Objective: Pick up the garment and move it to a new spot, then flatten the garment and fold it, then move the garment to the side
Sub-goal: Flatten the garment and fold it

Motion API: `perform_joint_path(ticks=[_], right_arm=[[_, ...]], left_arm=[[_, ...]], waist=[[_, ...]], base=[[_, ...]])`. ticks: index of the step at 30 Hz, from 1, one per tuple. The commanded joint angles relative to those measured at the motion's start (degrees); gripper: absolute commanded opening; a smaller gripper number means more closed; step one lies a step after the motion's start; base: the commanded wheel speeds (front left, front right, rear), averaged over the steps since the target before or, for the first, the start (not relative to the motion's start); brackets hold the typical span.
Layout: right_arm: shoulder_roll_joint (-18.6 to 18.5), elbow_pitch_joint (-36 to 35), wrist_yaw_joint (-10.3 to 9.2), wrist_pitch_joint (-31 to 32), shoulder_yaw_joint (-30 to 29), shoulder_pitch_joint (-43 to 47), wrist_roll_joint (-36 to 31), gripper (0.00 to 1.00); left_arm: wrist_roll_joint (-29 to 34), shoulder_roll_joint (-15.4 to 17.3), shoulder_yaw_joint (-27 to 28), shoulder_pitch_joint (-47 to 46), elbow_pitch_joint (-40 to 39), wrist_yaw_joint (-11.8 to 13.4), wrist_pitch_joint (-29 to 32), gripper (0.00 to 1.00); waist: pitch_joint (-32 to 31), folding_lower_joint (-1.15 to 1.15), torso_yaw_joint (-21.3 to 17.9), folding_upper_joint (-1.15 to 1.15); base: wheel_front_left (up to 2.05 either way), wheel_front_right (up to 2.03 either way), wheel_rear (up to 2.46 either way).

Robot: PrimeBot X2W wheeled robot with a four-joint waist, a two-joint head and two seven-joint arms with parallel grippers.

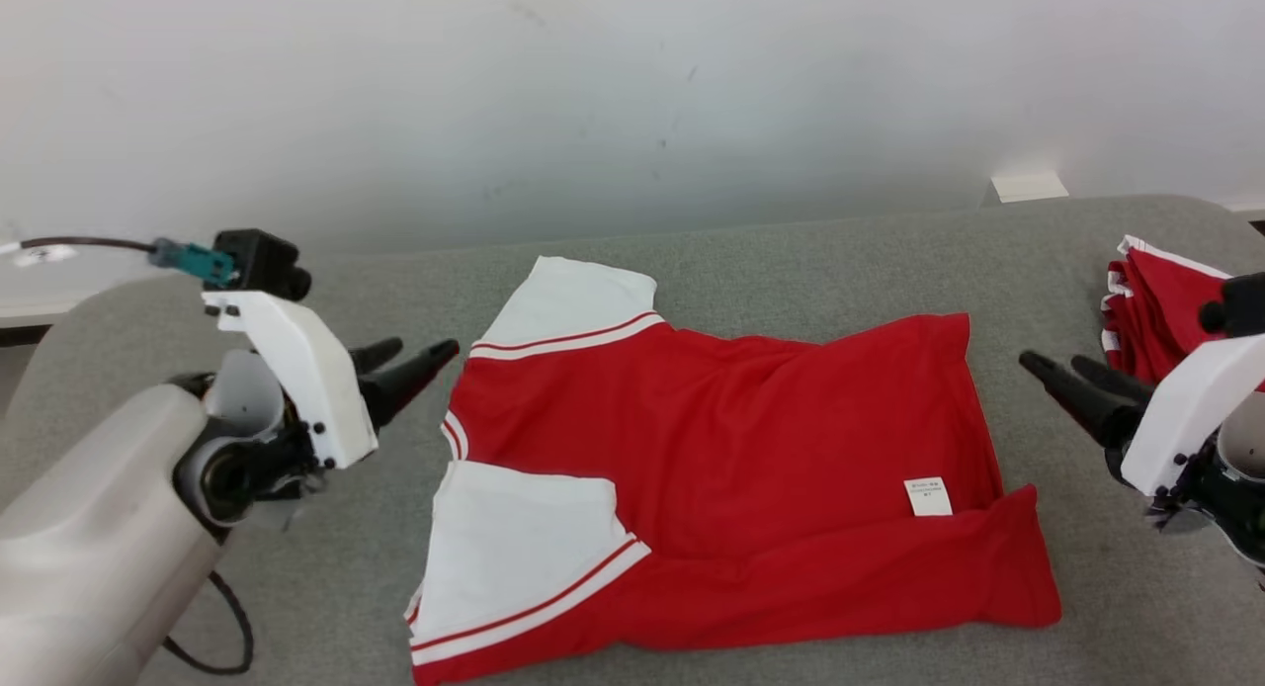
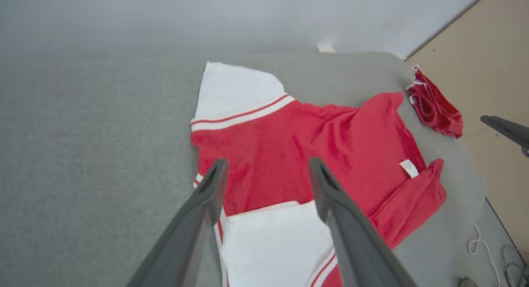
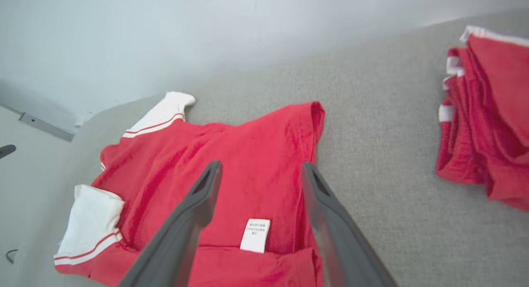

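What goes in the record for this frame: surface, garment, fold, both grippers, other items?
surface: grey padded table
garment: red shirt with white sleeves, lying spread, touched by neither gripper
fold: near edge turned over the body by the white label
left gripper: open, empty, beside collar end
right gripper: open, empty, beside hem end
other: pile of red garments at robot's right

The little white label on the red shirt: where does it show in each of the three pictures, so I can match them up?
Head view: label lower right of centre, by the shirt's folded-back hem.
Left wrist view: label right of centre, beside that fold.
Right wrist view: label low centre, between the two fingers.
Shared landmark: the pile of red clothes, at the right in all three.
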Motion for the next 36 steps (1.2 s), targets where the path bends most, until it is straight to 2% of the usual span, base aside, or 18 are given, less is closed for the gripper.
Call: perform_joint_path(ticks=[1,2,6,7,10,12,15,18,20,22,25,27,36], right_arm=[[-1.29,-1.79,-0.12,-5.74,-1.28,1.84,-1.81,1.0],[-1.29,-1.79,-0.12,-5.74,-1.28,1.84,-1.81,1.0],[-3.45,-6.19,-0.12,-23.05,-3.78,6.63,-7.97,1.0],[-3.93,-6.72,-0.11,-25.47,-4.44,8.31,-9.25,1.0],[-4.14,-7.47,-0.11,-28.3,-9.13,12.54,-12.97,1.0],[-3.2,-8.62,-0.11,-28.45,-16.13,15.88,-17.97,1.0],[-0.02,-10.96,-0.11,-28.4,-28.46,24.22,-28.03,1.0],[4.74,-15.04,-0.11,-28.42,-39.84,32.74,-38.89,1.0],[8.65,-17.56,-0.11,-28.43,-45.31,38.77,-44.7,1.0],[11.68,-18.94,-0.12,-28.43,-48.17,43.97,-49.28,1.0],[15.74,-19.72,-0.11,-28.25,-50.53,48.19,-53.71,1.0],[17.83,-18.86,-0.11,-27.31,-51.19,49.69,-55.52,1.0],[21.84,-8.04,-0.11,-22.09,-51.61,45.69,-58.32,1.0]], left_arm=[[1.5,0.78,0.84,2.07,-0.59,0.51,-4.13,1.0],[1.5,0.78,0.84,2.07,-0.59,0.51,-4.13,1.0],[5.85,1.57,2.43,5.54,-4.36,3.9,-15.79,1.0],[7.3,1.99,2.55,6.61,-5.56,5.19,-18.52,1.0],[11.49,3.01,3.17,10.35,-9.06,10.01,-27.07,1.0],[11.91,2.76,4.02,14.39,-11.75,12.88,-31.97,1.0],[14.28,2.99,6.22,19.65,-16.04,17.45,-35.34,1.0],[17.59,1.63,9.59,25.59,-20.56,20.96,-35.94,1.0],[20.6,-0.12,12.39,29.89,-23.39,22.8,-35.97,1.0],[23.86,-1.55,13.55,33.8,-25.06,24.08,-35.9,1.0],[26.72,-4.08,14.43,38.68,-25.56,24.56,-35.91,1.0],[27.85,-5.4,14.67,40.99,-24.2,23.99,-35.91,1.0],[26.83,-9.75,12.33,40.76,-12.81,18.41,-34.54,1.0]], waist=[[-0.77,0.0,0.27,0.0],[-0.77,0.0,0.27,0.0],[-1.78,0.0,0.65,0.0],[-1.93,0.0,0.82,0.0],[-2.58,0.0,1.06,0.0],[-2.93,0.0,0.86,0.0],[-2.94,0.0,0.81,0.0],[-2.67,0.0,1.02,0.0],[-2.49,0.0,1.29,0.0],[-2.33,0.0,1.48,0.0],[-2.08,0.0,1.66,0.0],[-1.85,0.0,1.65,0.0],[-1.2,0.0,2.15,0.0]], base=[[0.0,0.0,0.0],[0.0,0.0,0.0],[0.0,0.0,0.0],[0.0,0.0,0.0],[0.0,0.0,0.0],[0.0,0.0,0.0],[0.0,0.0,0.0],[0.0,0.0,0.0],[0.0,0.0,0.0],[0.0,0.0,0.0],[0.0,0.0,0.0],[0.0,0.0,0.0],[0.0,0.0,0.0]])
